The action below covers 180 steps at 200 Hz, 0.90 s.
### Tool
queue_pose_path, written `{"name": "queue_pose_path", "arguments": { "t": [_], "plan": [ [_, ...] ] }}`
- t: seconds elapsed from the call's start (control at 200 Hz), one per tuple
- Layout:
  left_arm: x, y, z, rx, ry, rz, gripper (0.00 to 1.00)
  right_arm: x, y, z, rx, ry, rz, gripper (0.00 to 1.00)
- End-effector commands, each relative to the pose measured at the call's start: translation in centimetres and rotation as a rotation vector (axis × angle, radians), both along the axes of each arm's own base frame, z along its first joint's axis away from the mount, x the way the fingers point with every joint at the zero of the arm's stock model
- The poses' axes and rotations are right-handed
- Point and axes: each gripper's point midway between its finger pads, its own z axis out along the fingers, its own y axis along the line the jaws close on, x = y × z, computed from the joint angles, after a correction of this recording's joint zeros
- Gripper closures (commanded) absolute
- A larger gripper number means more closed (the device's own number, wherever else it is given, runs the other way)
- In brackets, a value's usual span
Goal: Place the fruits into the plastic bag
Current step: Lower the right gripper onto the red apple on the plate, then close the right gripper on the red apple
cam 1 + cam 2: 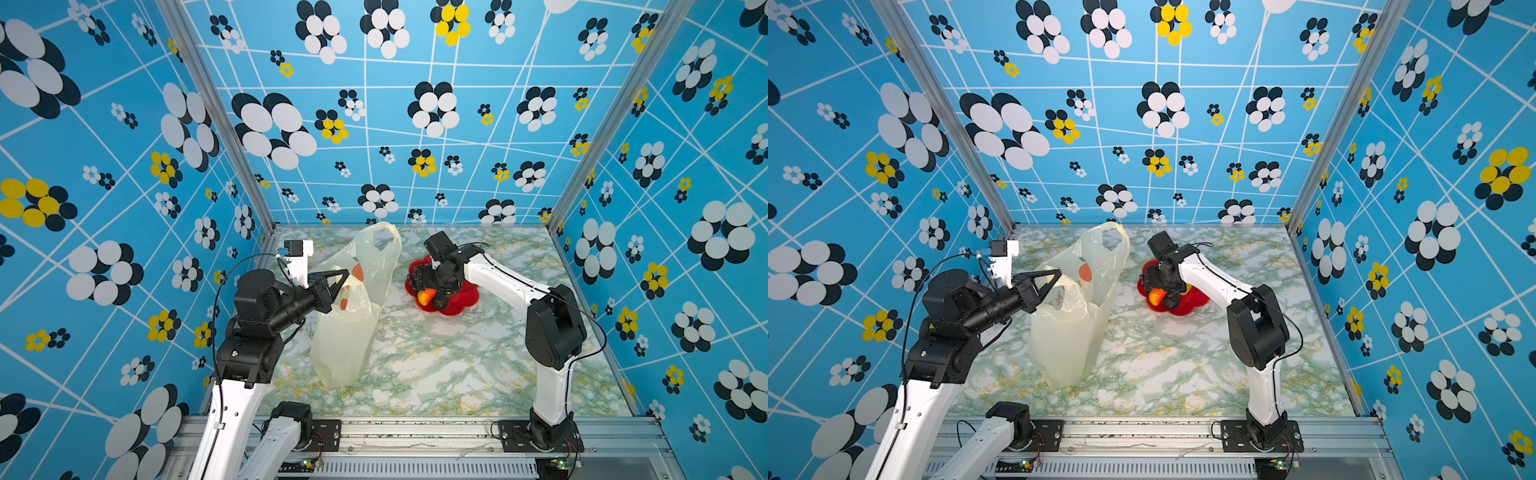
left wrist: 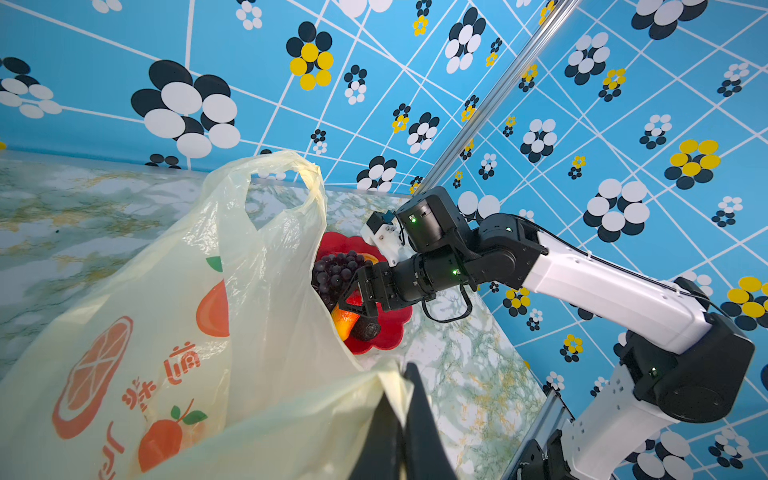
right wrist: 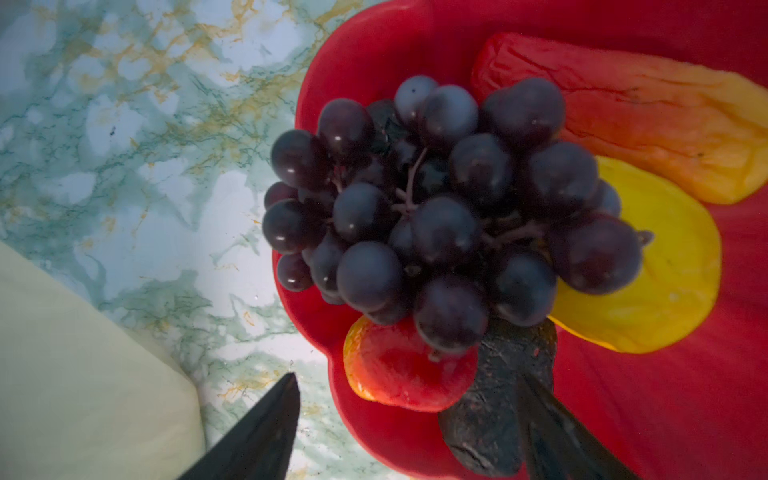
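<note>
The plastic bag (image 1: 345,332) (image 1: 1067,332) (image 2: 166,291) stands upright left of centre with its mouth held up. My left gripper (image 1: 347,272) (image 2: 405,370) is shut on the bag's near rim. The fruits lie piled on a red flower-shaped plate (image 1: 465,299) (image 3: 665,415): a dark grape bunch (image 3: 436,208) on top, a red-yellow mango (image 3: 399,374), a second mango (image 3: 644,116), a yellow lemon (image 3: 665,270) and a dark avocado-like fruit (image 3: 494,407). My right gripper (image 1: 428,291) (image 3: 407,378) hangs open low over the plate's bag-side edge. Its fingers straddle the near mango and the avocado.
The marble-patterned table (image 1: 457,365) is walled by blue flowered panels on three sides. An aluminium rail (image 1: 415,428) carrying both arm bases runs along the front edge. The plate sits just right of the bag, with a narrow strip of table between them.
</note>
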Motion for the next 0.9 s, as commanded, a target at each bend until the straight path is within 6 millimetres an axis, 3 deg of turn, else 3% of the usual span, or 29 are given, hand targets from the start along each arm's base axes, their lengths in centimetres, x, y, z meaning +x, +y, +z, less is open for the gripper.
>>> {"name": "queue_pose_path", "arguments": {
  "t": [0.0,0.34,0.48,0.735,0.895],
  "plan": [
    [-0.2,0.0,0.6,-0.012,-0.025,-0.006,1.00,1.0,0.0,-0.3,-0.001,-0.015,-0.013,0.20],
    [-0.2,0.1,0.9,-0.022,-0.032,-0.004,1.00,1.5,0.0,-2.1,-0.011,0.004,-0.014,0.28],
    [-0.3,0.1,0.9,-0.021,-0.033,-0.003,1.00,1.5,0.2,-2.5,-0.002,0.012,-0.016,0.36],
    [-0.1,0.1,0.9,-0.031,-0.030,-0.006,1.00,1.4,0.4,-1.5,0.021,0.002,-0.012,0.51],
    [0.0,0.1,1.0,-0.039,-0.031,-0.002,1.00,1.1,0.5,-0.1,0.058,-0.022,-0.016,0.56]
  ]
}}
